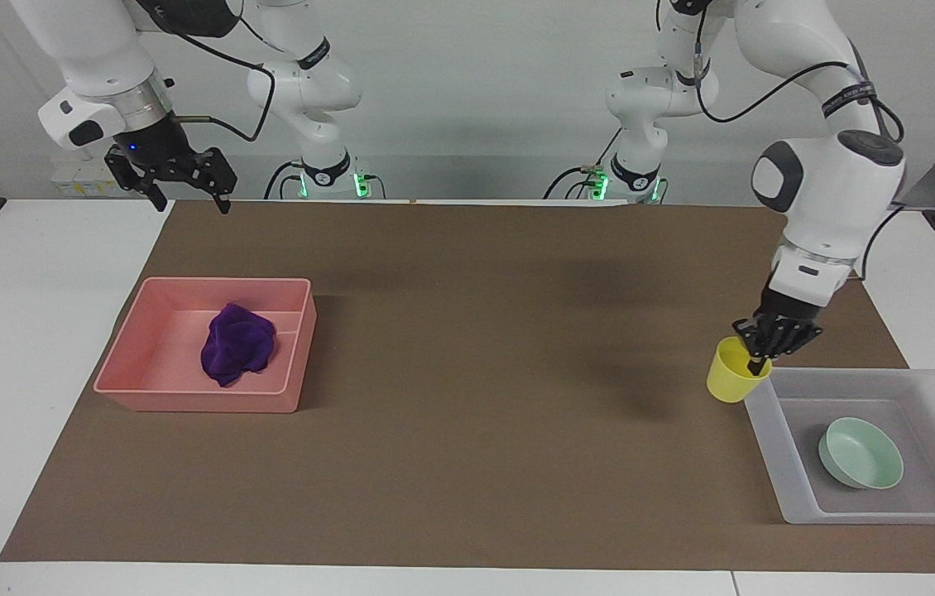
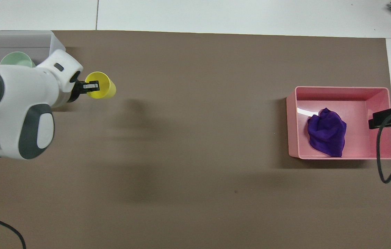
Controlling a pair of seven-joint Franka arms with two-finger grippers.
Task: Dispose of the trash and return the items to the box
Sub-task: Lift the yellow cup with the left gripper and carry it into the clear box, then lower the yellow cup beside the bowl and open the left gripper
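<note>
My left gripper (image 1: 759, 358) is shut on the rim of the small yellow cup (image 1: 731, 382), one finger inside it. It holds the cup in the air over the mat, right beside the corner of the translucent white box (image 1: 768, 418). In the overhead view the cup (image 2: 102, 90) hangs from the left gripper (image 2: 90, 86) next to the box (image 2: 56, 43). The mint-green bowl (image 1: 860, 453) sits in the box; in the overhead view the bowl (image 2: 17, 58) is partly hidden by the arm. My right gripper (image 1: 189, 201) waits open and empty, raised over the edge of the pink tray.
A pink tray (image 1: 132, 368) with a purple cloth (image 1: 237, 343) in it stands toward the right arm's end of the table. In the overhead view they show as the tray (image 2: 341, 90) and cloth (image 2: 327, 136). A brown mat (image 1: 467, 430) covers the table.
</note>
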